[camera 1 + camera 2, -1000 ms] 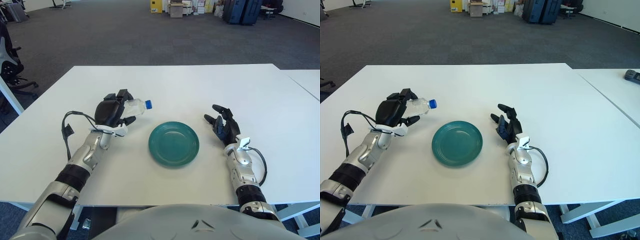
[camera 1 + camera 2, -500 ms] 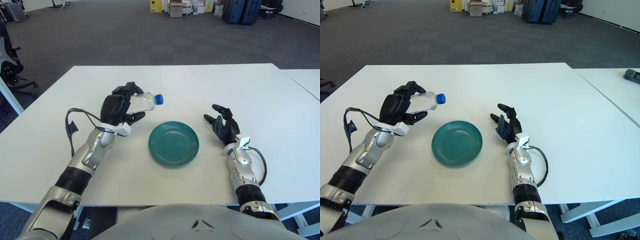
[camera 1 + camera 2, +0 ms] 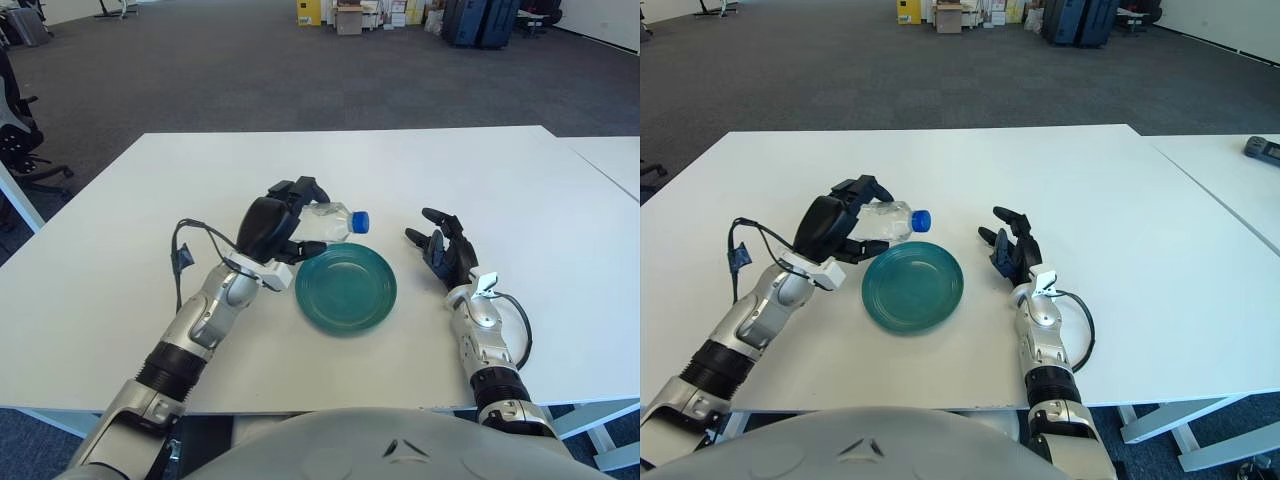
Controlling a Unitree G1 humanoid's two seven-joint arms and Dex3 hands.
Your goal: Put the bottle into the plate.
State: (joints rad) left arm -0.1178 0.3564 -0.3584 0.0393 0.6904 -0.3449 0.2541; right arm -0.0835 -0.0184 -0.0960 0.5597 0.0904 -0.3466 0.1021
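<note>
The left hand [image 3: 272,226] has carried the bottle [image 3: 333,220] rightward across the table [image 3: 500,180] over the last second, from well to the left of the plate [image 3: 346,288] to the plate's far-left rim. Its fingers are curled around the clear body of the bottle, which lies roughly level with its blue cap pointing right, over the far edge of the plate. The bottle is held in the air, not touching the plate. The right hand [image 3: 445,252] shows just to the right of the plate, fingers spread and holding nothing, in the same spot as before. The carry looks nearly done: judged from here, what remains is a short move toward the plate's centre, a lowering, and a release. Since the bottle is on its side, it may roll when let go, so setting it well inside the raised rim seems wise
</note>
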